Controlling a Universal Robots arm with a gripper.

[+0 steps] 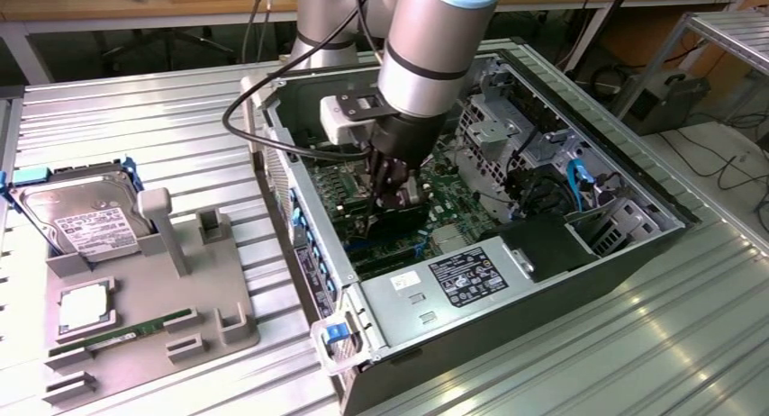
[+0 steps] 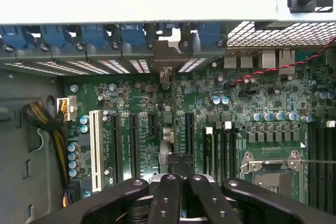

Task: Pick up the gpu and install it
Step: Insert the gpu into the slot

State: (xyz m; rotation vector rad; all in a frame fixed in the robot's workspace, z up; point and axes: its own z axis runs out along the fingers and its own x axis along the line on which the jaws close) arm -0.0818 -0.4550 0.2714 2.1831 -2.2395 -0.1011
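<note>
1. Gripping the gpu (image 2: 166, 136) by its upper edge, the gripper (image 2: 176, 179) has its fingers closed on the card inside the computer case (image 1: 397, 344), low over the case's motherboard (image 2: 252, 98).
2. The card stands on edge, probably so that its connector faces a slot.
3. Its long axis runs toward the case's rear slot wall (image 2: 131, 66), bracket end nearest that wall.

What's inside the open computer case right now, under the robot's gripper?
Inside the computer case lies the green motherboard, with a white slot and black slots. The gripper reaches down over it, holding the gpu edge-on. Its seating in a slot is hidden by the fingers.
</note>
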